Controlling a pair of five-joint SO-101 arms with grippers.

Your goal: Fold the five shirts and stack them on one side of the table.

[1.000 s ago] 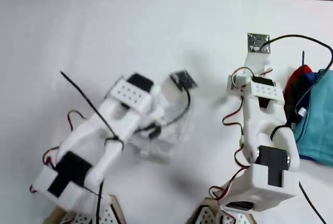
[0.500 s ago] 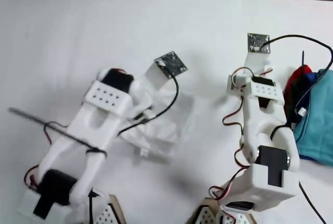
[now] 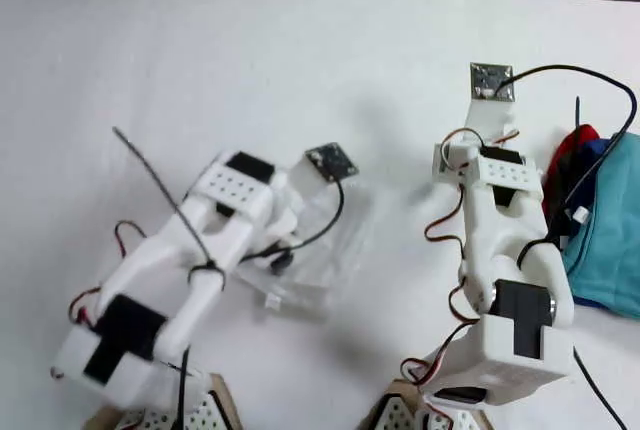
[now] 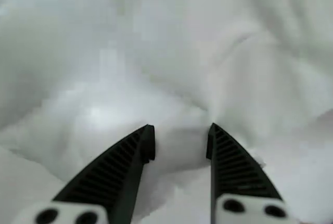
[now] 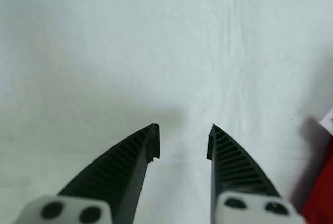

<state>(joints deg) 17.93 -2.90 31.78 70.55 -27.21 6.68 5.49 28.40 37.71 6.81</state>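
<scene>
A crumpled white shirt (image 3: 322,250) lies on the white table, partly under the left arm (image 3: 205,245). In the left wrist view my left gripper (image 4: 179,143) is open, its black fingertips just over the shirt's folds (image 4: 182,52); whether they touch the cloth is unclear. My right gripper (image 5: 182,140) is open above bare tabletop, with nothing between its fingers. At the table's right edge lies a pile of shirts, a teal shirt (image 3: 607,240) on top and a red shirt (image 3: 578,143) and a blue one behind it. The red cloth (image 5: 321,198) also shows beside the right gripper.
The right arm (image 3: 505,250) stands folded next to the pile, with black cables looping over it. Both arm bases sit at the near table edge. The far half of the white table (image 3: 200,50) is bare.
The left arm swung away to the left half a second ago and has come back over the white shirt, whose folds have shifted. The right arm has barely moved.
</scene>
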